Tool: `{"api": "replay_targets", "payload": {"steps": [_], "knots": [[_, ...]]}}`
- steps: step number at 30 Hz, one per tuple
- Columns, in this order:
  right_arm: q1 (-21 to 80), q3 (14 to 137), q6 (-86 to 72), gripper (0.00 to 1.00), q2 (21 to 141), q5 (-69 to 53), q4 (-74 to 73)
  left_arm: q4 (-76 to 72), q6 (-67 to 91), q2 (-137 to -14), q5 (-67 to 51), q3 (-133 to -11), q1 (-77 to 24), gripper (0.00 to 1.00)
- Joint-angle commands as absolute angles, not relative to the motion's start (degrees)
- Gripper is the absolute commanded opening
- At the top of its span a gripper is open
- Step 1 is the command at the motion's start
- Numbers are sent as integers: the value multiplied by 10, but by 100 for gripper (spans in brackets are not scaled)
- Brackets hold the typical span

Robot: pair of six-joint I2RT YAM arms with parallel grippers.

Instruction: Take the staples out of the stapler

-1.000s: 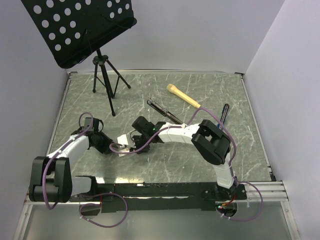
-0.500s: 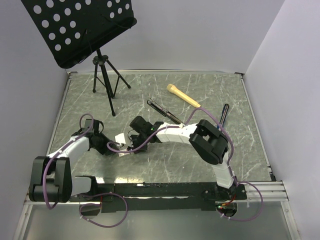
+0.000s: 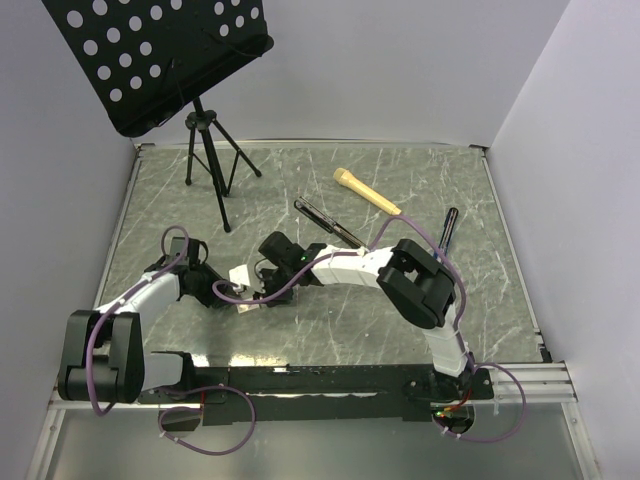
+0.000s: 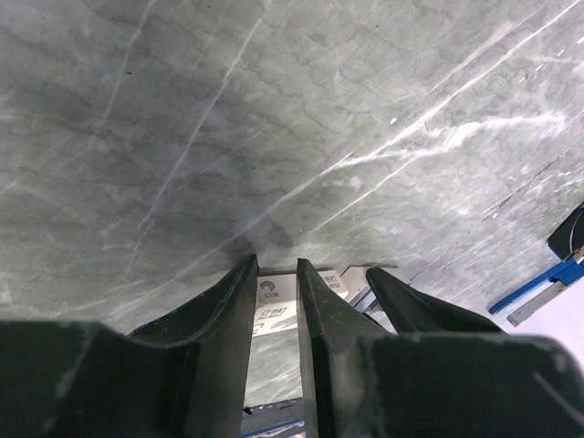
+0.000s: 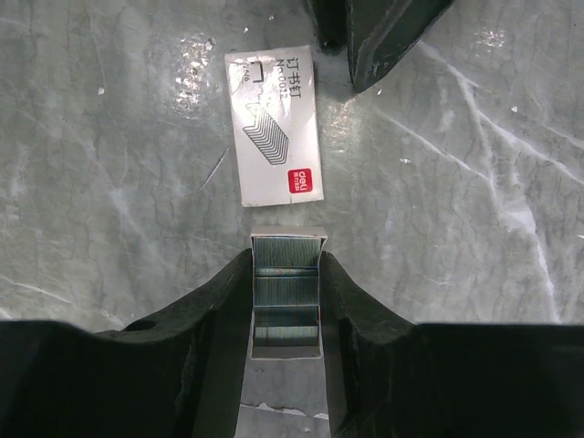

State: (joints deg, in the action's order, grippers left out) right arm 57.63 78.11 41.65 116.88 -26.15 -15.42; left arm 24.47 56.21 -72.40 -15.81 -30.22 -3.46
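Stapler (image 3: 330, 223) lies flat on the grey-green marbled surface (image 3: 420, 175), a little beyond its middle in the overhead view. Its long axis runs from 10 o'clock to 4 o'clock. It is slim and black with a thin pale line along its length; which end is the hinge is too small to tell. It lies at about 2 o'clock from the right fingers (image 5: 214, 315) and apart from both arms.

Those right fingers are clamped on the side walls of a small white tray (image 5: 286, 232). The tray is filled with grey-blue staples (image 5: 286, 292) packed in neat rows. Just past the tray at 12 o'clock in the right wrist view lies its white sleeve (image 5: 274, 126), flat on the surface, printed with a drawing of staples and a red logo.

The left fingers (image 4: 228, 315) stand narrowly apart, gripping nothing, with their tips just beside the sleeve.
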Motion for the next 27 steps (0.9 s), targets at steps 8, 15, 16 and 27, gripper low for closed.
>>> {"api": "replay_targets", "payload": {"steps": [8,15,16,27], "knots": [[586,806,407,36,1192,-272,-141,226,554,-744,-176,-312,-43,28],[588,802,412,36,1189,-281,-145,225,554,-747,-174,-312,-46,27],[588,804,412,36,1189,-280,-146,225,554,-748,-174,-312,-46,27],[592,812,410,36,1196,-284,-151,219,552,-759,-174,-315,-50,26]]}}
